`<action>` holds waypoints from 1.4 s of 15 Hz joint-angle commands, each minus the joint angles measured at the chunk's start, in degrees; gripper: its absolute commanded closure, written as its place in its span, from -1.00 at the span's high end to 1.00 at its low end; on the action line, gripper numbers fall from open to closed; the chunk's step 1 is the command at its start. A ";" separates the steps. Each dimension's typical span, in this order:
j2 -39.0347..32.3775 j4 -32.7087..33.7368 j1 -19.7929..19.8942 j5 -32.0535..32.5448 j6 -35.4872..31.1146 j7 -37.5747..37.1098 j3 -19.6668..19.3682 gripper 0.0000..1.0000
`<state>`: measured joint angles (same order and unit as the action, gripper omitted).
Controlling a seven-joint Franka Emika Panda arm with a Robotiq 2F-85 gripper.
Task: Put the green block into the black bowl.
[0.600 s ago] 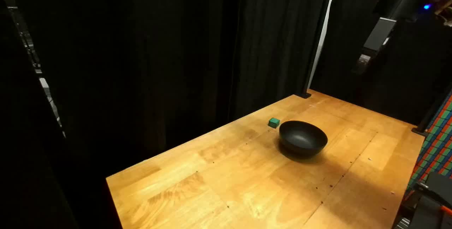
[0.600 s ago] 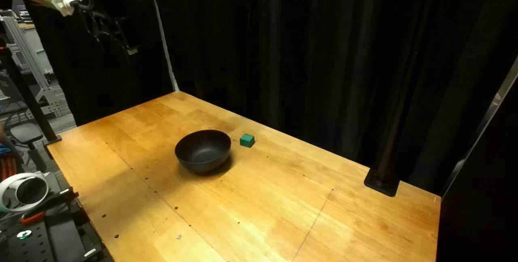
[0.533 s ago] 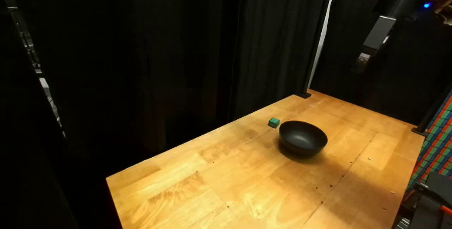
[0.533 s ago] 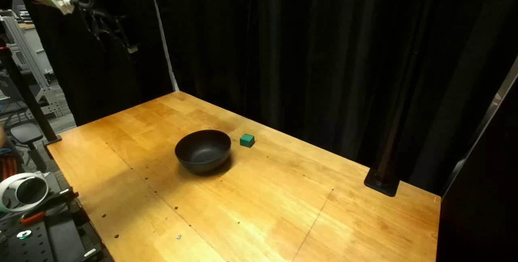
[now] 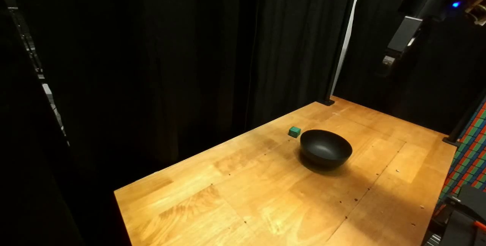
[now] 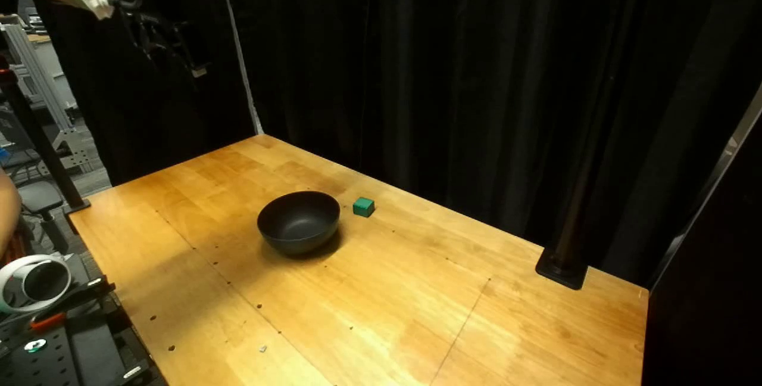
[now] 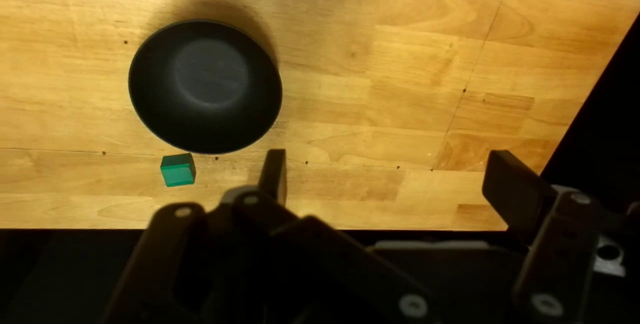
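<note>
The green block (image 5: pixel 294 131) is a small cube on the wooden table near its long edge, close beside the black bowl (image 5: pixel 325 148), with a narrow gap between them. Both also show in an exterior view, the block (image 6: pixel 364 206) and the upright bowl (image 6: pixel 299 223). In the wrist view the block (image 7: pixel 178 170) lies just below the bowl (image 7: pixel 205 86), left of my fingers. The bowl's inside is bare. My gripper (image 7: pixel 386 158) is wide open with nothing between its fingers, high above the table. In both exterior views it is dark against the curtain.
The wooden table (image 5: pixel 243 185) carries a black post base (image 6: pixel 561 268) at one edge. Black curtains (image 6: pixel 452 76) stand along the long edge. A side bench with a white ring-shaped object (image 6: pixel 36 282) stands beside the table. Part of a person's arm (image 6: pixel 6 210) shows at the view's edge.
My gripper has moved slightly, a little up and left in an exterior view, and a little right and up in an exterior view. The block and bowl have not moved.
</note>
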<state>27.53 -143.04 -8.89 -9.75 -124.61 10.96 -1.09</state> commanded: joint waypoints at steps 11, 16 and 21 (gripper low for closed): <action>-49.16 30.10 6.46 14.61 -18.42 -18.34 0.55 1.00; -62.74 43.04 5.98 14.12 -18.13 -20.84 -2.05 1.00; -70.39 50.40 6.42 12.78 -16.22 -20.49 -2.20 1.00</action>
<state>-38.56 -98.71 -2.43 3.78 -143.01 -8.90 -2.93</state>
